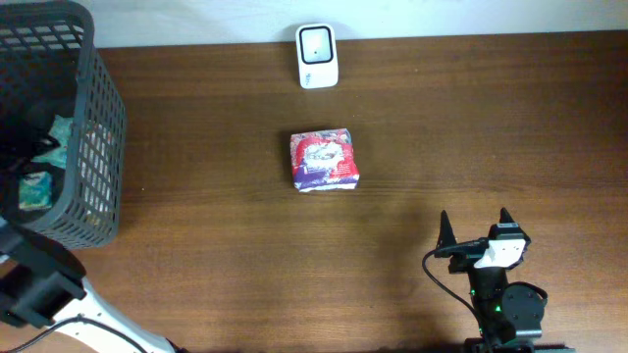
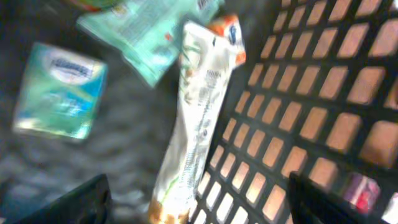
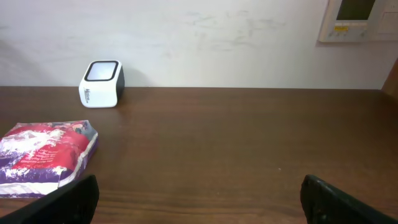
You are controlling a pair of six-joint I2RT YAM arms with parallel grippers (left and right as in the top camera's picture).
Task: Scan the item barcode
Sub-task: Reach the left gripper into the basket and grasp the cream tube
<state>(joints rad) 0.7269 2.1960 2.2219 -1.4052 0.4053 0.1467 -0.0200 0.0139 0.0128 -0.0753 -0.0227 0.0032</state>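
Observation:
The white barcode scanner (image 1: 317,56) stands at the table's far edge, also in the right wrist view (image 3: 102,83). A red and purple packet (image 1: 325,160) lies flat in front of it (image 3: 43,158). My left gripper (image 2: 196,194) is down inside the dark mesh basket (image 1: 93,147), jaws open wide. A long white packet with orange ends (image 2: 196,124) lies between its fingers, touching neither. My right gripper (image 1: 474,221) rests open near the front right, nothing between its fingers (image 3: 74,199).
In the basket a teal box-like pack (image 2: 59,90) and a pale green packet (image 2: 146,31) lie beside the white one, close to the mesh wall (image 2: 311,93). The basket fills the table's left end. A wall runs behind the scanner.

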